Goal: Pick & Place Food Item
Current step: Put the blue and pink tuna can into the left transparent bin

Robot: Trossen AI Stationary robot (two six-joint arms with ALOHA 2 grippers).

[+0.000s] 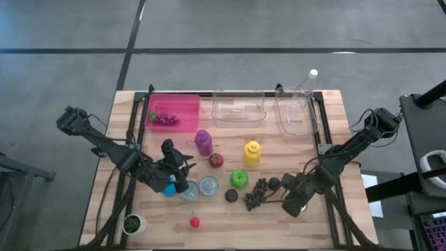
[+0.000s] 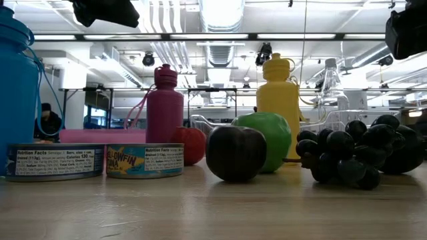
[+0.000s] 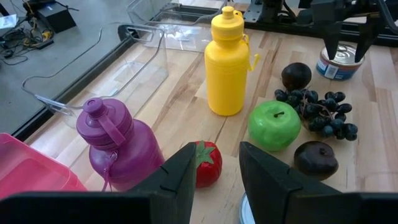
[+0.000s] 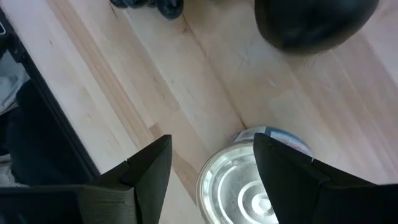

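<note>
My left gripper (image 1: 187,164) (image 3: 214,168) hangs open above the table, left of centre, with nothing between its fingers. Just beyond it a red strawberry (image 3: 207,163) rests on the wood beside a purple bottle (image 3: 118,146). A yellow bottle (image 1: 251,153), a green apple (image 1: 239,178), two dark plums (image 1: 231,196) (image 1: 274,184) and black grapes (image 1: 256,194) sit mid-table. My right gripper (image 1: 290,202) (image 4: 211,149) is open and tilted steeply down, just above a silver-topped can (image 4: 249,186). That can (image 3: 339,65) stands on the table.
At the far edge stand a pink bin (image 1: 173,111) holding purple grapes and two clear bins (image 1: 238,108) (image 1: 296,115). Two cans (image 1: 189,189) (image 1: 209,185) and a blue bottle (image 1: 169,187) crowd under the left arm. A small red item (image 1: 194,222) and a white cup (image 1: 132,224) lie near the front.
</note>
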